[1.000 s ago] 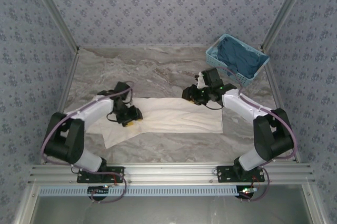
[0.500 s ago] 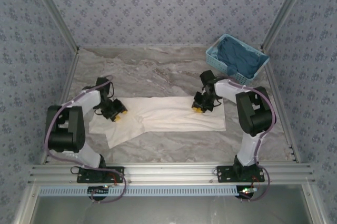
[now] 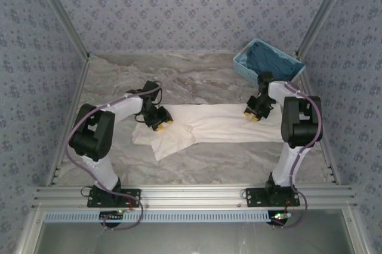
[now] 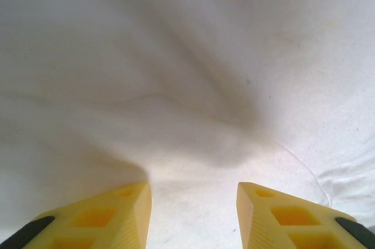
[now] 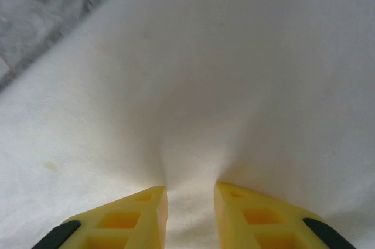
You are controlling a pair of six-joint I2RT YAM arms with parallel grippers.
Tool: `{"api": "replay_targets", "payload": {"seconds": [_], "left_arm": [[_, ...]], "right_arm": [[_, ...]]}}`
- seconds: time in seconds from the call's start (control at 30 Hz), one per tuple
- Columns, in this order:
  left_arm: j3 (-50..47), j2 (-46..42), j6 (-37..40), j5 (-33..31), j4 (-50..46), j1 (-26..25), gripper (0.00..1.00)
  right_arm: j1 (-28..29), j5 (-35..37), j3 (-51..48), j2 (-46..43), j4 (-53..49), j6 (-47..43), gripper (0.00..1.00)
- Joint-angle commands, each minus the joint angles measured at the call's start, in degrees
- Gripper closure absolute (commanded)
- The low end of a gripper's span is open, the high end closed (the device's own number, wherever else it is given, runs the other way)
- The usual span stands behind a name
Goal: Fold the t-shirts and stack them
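The left claw (image 3: 160,124) and right claw (image 3: 253,114) are open over the seemingly lengthwise-folded cream-white cotton t-shirt (image 3: 209,125); cross-folding and stacking are remaining.

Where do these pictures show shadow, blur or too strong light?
Left wrist view: the t-shirt looks pale and soft, with a grey shadow along its fold. Right wrist view: bright cloth, the table blurred at upper left. Top external view: even light, sharp, no glare.
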Motion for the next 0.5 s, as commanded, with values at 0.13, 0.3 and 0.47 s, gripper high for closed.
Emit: {"api": "replay_targets", "payload": {"seconds": [0.13,0.3,0.47], "left_arm": [[-3.0,-11.5,7.0,-5.3,-9.8,6.0,0.57],[-8.2,-12.3,10.0,-3.8,-7.8,7.9,0.59],[-10.8,-11.2,9.4,-3.4,-1.6,8.0,0.59]], "right_arm": [[6.4,-4.5,0.6,-12.5,5.3,-9.0,0.59],[11.1,-15.9,-5.8,-18.0,14.7,-3.5,0.54],[14.8,-20.6,-11.1,-20.6,23.1,2.7,0.52]]}}
